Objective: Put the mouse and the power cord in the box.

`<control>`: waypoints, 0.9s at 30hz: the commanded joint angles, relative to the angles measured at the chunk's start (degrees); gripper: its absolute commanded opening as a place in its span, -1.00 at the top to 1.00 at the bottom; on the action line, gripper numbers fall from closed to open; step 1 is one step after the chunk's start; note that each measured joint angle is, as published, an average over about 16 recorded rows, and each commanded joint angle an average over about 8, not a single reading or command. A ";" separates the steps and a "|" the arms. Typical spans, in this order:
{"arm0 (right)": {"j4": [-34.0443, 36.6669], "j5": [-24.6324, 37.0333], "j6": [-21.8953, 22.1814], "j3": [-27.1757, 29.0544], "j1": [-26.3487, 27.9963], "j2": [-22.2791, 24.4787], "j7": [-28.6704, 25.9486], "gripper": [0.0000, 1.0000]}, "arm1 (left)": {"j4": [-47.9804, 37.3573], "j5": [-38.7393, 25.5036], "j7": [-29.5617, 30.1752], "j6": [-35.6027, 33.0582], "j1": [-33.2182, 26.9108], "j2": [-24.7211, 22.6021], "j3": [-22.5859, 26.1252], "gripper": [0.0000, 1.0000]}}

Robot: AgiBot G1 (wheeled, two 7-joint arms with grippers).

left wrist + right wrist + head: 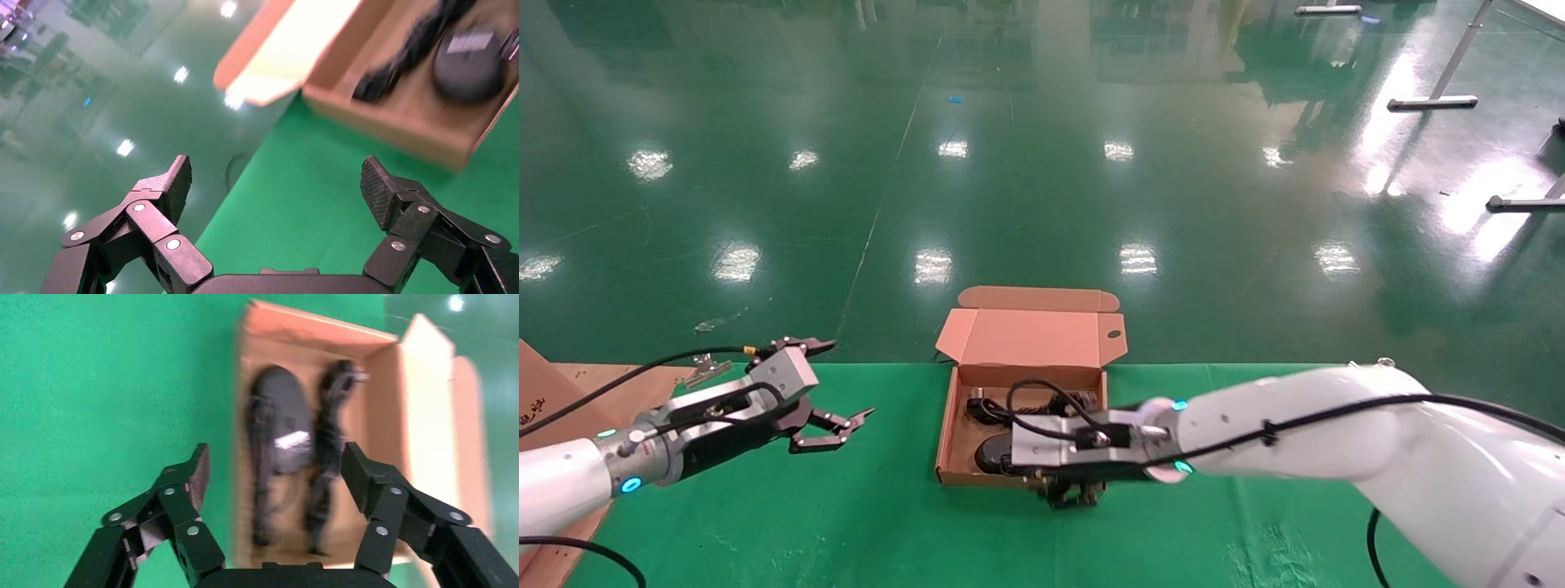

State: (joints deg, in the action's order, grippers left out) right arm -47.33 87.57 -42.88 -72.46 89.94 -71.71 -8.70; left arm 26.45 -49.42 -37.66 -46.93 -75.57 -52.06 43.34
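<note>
The brown cardboard box (950,433) stands open in the middle of the green table, its lid (1030,336) hinged up at the far side. Inside lie the black mouse (991,454), label side up, and the bundled power cord (1008,406). My right gripper (1075,494) hovers over the box's near edge. In the right wrist view it (275,462) is open and empty, above the mouse (284,425) and cord (330,416). My left gripper (846,425) hangs open to the left of the box. Its wrist view (275,177) shows box (392,128), mouse (468,67) and cord (404,55).
A large flat cardboard sheet (552,392) lies at the table's left edge, with a small metal clip (707,367) near its far corner. The table's far edge runs just behind the box; beyond it is shiny green floor with metal stand feet (1430,103) at the far right.
</note>
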 commanded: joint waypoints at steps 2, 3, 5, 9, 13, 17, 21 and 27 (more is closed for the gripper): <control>-1.58 -2.76 -2.58 3.40 -1.71 2.21 -0.12 -1.00 | 2.75 0.44 2.82 -2.26 0.82 0.99 -1.59 -1.00; -2.09 -3.64 -3.41 4.49 -2.26 2.92 -0.16 -1.00 | 3.63 0.58 3.73 -2.98 1.08 1.31 -2.10 -1.00; -3.12 -5.44 -5.09 6.71 -3.38 4.36 -0.24 -1.00 | 5.42 0.87 5.57 -4.46 1.61 1.96 -3.14 -1.00; -5.17 -9.00 -8.43 11.11 -5.59 7.23 -0.40 -1.00 | 8.97 1.44 9.21 -7.38 2.67 3.24 -5.20 -1.00; -7.27 -12.66 -11.86 15.64 -7.86 10.17 -0.57 -1.00 | 12.62 2.02 12.96 -10.38 3.75 4.56 -7.31 -1.00; -9.38 -16.33 -15.29 20.16 -10.14 13.11 -0.73 -1.00 | 16.27 2.61 16.72 -13.38 4.84 5.88 -9.43 -1.00; -11.44 -19.93 -18.66 24.60 -12.37 15.99 -0.89 -1.00 | 19.86 3.19 20.40 -16.33 5.90 7.18 -11.51 -1.00; -14.54 -25.31 -23.71 31.26 -15.72 20.32 -1.14 -1.00 | 25.23 4.05 25.91 -20.75 7.50 9.12 -14.62 -1.00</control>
State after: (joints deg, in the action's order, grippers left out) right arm -61.88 62.23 -66.62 -41.17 74.21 -51.37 -9.84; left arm 51.71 -45.37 -11.72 -67.71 -68.06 -42.93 28.70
